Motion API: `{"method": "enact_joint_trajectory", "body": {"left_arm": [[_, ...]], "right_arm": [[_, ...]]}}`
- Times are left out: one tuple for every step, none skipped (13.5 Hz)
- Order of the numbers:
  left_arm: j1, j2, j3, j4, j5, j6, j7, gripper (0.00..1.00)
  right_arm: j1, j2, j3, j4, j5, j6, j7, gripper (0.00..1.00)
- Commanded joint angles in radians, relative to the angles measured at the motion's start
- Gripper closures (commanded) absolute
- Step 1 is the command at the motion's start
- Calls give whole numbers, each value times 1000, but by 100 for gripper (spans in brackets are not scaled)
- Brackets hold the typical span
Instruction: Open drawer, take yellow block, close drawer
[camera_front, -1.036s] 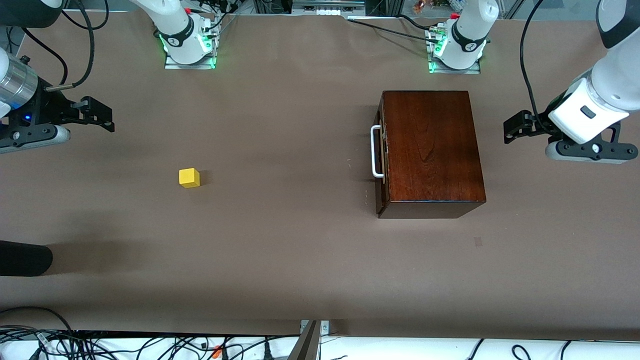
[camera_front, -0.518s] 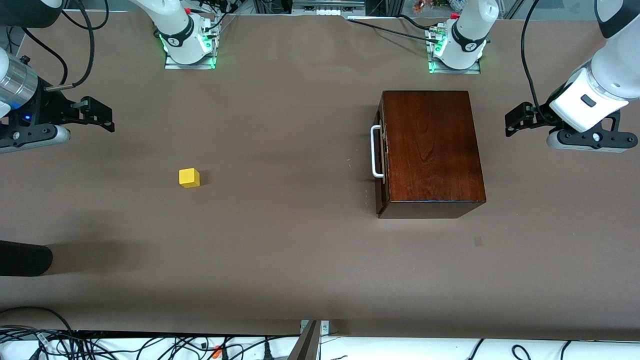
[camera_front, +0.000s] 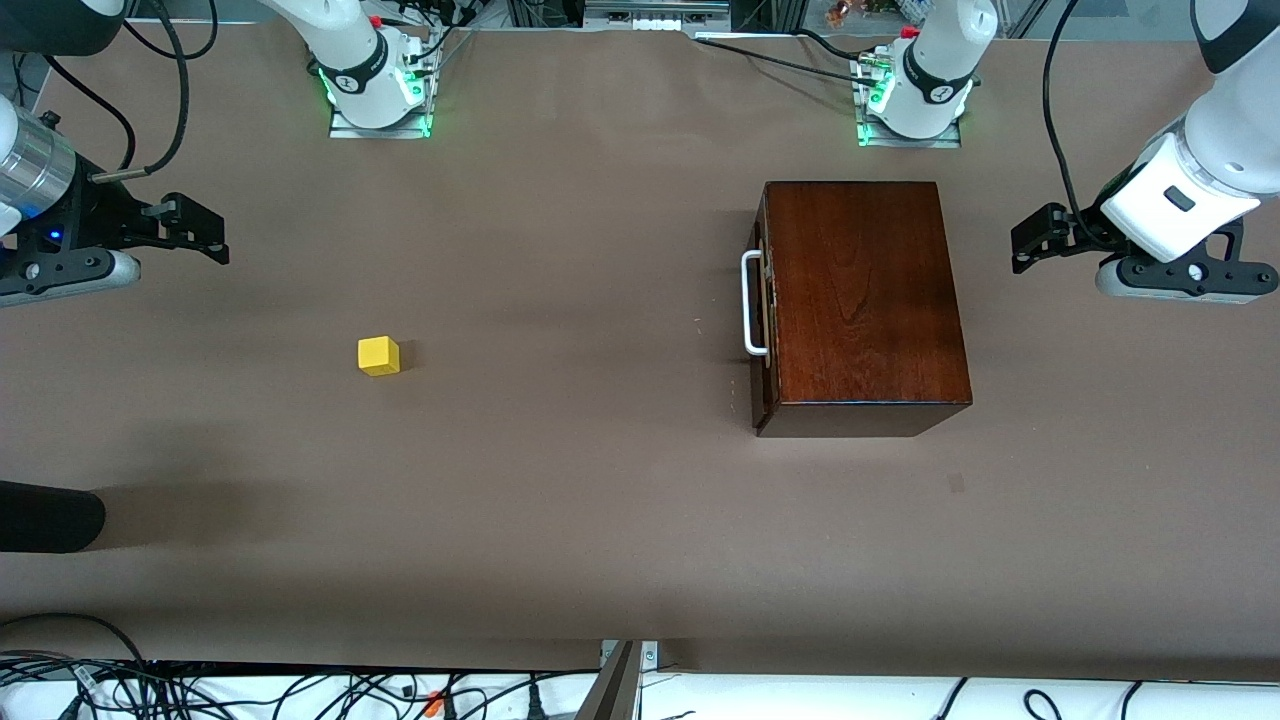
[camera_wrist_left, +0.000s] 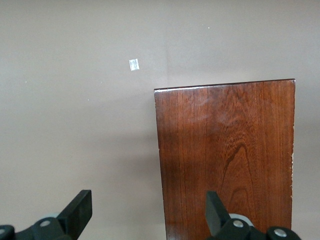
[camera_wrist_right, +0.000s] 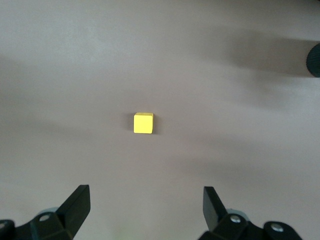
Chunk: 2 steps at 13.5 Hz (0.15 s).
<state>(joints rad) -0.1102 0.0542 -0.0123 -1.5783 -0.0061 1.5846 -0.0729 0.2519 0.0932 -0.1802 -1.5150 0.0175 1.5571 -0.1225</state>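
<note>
Left pincer (camera_front: 1030, 248): mine, fingers spread wide and holding nothing, up over the surface (camera_front: 600, 520) at the left arm's end, just beside the wooden box (camera_front: 865, 300).
Right pincer (camera_front: 195, 235): also mine, spread wide and bare, waiting over the right arm's end.
Drawer (camera_front: 762, 300): shut flush in the box, its white handle (camera_front: 750, 305) facing the right arm's end.
Yellow block (camera_front: 379, 355): on the bare surface, well apart from the box, not in the drawer.
Step in hand: by my judgement, the first one, opening the drawer; nothing is gripped yet.
Next move: I must bring a pincer to the handle and close on its bar.
Left wrist view: only the box top (camera_wrist_left: 227, 160); no handle.
Right wrist view: the block (camera_wrist_right: 143, 123) ahead of my fingers (camera_wrist_right: 75, 202).
</note>
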Motion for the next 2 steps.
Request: {"method": "enact_joint_trajectory", "body": {"left_arm": [[-5,-20,9,-17,-12,9,22,0],[-5,-20,9,-17,-12,9,22,0]], "right_arm": [[-3,6,1,21,2,-6,11,0],[-2,6,1,21,2,-6,11,0]]}}
